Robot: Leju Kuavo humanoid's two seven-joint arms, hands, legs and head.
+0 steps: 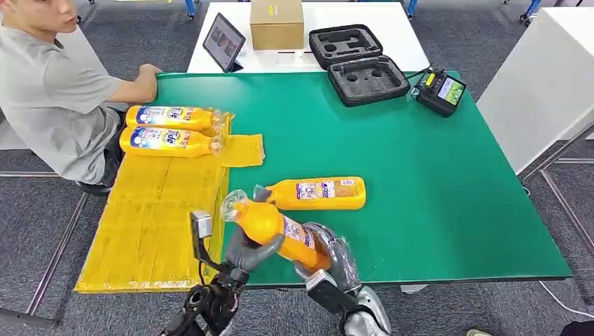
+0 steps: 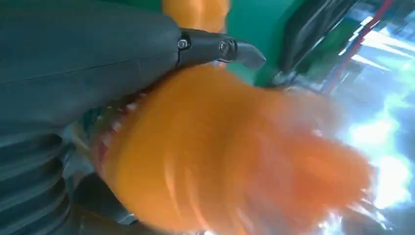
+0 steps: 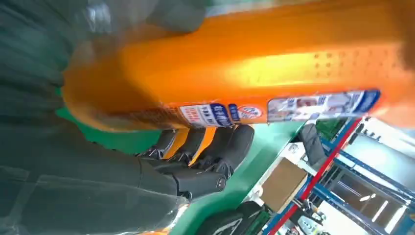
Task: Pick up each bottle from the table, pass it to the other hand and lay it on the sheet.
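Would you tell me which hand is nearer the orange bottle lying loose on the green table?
Right hand: just below that lying orange bottle. Left hand is farther leftward.

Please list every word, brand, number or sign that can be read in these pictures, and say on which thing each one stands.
"Tile" (uncertain): label of the nearer bottle on the sheet.
Bottle behind it: label too small to read.
Bottle lying on the table: label print too small.
Held bottle: label blurred, unreadable.
Tablet and the small device's screen: contents too small.
Cardboard box: sticker unreadable.
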